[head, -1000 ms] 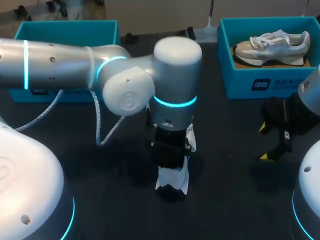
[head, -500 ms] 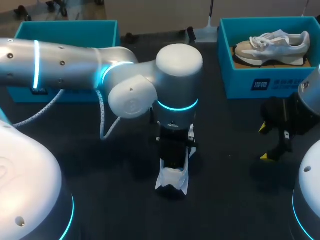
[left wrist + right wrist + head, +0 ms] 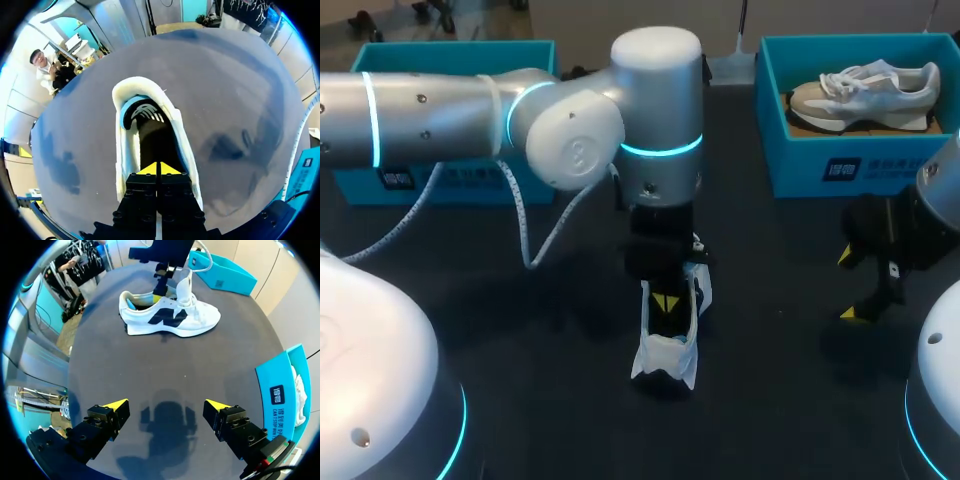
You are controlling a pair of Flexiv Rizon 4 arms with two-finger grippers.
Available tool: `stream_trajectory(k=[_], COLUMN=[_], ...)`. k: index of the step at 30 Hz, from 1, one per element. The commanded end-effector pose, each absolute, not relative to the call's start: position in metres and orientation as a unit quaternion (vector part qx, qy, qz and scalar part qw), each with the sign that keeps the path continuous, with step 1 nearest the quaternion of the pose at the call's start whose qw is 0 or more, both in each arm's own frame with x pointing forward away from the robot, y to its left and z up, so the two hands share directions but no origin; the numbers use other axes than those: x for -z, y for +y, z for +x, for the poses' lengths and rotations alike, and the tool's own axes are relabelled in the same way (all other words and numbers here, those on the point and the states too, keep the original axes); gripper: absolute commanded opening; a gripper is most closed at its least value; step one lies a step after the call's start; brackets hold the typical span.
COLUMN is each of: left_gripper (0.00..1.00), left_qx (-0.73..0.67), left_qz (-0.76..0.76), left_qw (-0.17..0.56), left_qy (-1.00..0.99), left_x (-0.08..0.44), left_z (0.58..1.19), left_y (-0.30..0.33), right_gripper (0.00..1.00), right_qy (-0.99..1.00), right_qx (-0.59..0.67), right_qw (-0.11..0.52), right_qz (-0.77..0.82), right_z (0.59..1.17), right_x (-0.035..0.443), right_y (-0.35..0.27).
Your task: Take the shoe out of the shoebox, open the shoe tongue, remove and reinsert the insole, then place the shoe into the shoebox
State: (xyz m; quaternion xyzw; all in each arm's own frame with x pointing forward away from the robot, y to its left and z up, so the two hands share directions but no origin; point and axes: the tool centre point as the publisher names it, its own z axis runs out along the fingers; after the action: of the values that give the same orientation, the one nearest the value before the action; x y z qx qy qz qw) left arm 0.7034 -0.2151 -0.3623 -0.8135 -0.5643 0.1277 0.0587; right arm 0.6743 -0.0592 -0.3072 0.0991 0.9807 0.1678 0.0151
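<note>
Head view: left arm [image 3: 520,110] is coming in from the left and hanging over mid-table, left gripper [image 3: 667,301] pointing down, its yellow tips sitting inside the opening of the white sneaker [image 3: 665,358]. The sneaker is standing on the table [image 3: 780,390], not in either box. Right gripper [image 3: 847,285] is hovering low at the right side, well apart from the sneaker. Left shoebox [image 3: 450,60] is sitting at the far left. Right shoebox [image 3: 850,165] is sitting at the far right, holding a second sneaker [image 3: 865,90]. A white cable [image 3: 520,240] is trailing off the left arm.

Left wrist view: finger state is showing. Left gripper [image 3: 159,168] is pressing its fingertips together, nothing visible between them, just above the dark insole [image 3: 155,137] inside the white sneaker [image 3: 122,95]. Light blue heel lining is showing ahead of the fingers.

Right wrist view: right gripper [image 3: 166,405] is spreading wide, holding nothing, over bare table [image 3: 165,370]. Only here is the white sneaker [image 3: 200,317] showing side-on, dark logo on its flank, tongue [image 3: 185,287] standing upright. Left gripper [image 3: 159,296] is dipping into it behind the tongue. Left shoebox [image 3: 222,270] is lying beyond the sneaker and right shoebox [image 3: 276,392] beside the right gripper.

Surface: the table is dark and matte, shadows falling under both grippers.
</note>
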Motion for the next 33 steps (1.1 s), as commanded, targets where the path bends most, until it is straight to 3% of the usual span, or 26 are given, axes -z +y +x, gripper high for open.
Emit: stream_trajectory(k=[1, 33], left_gripper=[0.00, 0.00], left_qx=[-0.127, -0.128], left_qz=[-0.814, -0.822], left_qw=[0.057, 0.054], left_qy=[-0.564, -0.552], left_x=[0.3612, 0.3563], left_z=[0.7029, 0.6965], left_y=[-0.2133, -0.2192], right_gripper=[1.00, 1.00], right_qy=[0.981, 0.981], right_qx=[-0.166, -0.166], right_qw=[0.016, 0.016], right_qz=[0.099, 0.099], right_z=[0.6730, 0.6730], right_x=[0.3079, 0.3079], right_y=[-0.0584, -0.0584])
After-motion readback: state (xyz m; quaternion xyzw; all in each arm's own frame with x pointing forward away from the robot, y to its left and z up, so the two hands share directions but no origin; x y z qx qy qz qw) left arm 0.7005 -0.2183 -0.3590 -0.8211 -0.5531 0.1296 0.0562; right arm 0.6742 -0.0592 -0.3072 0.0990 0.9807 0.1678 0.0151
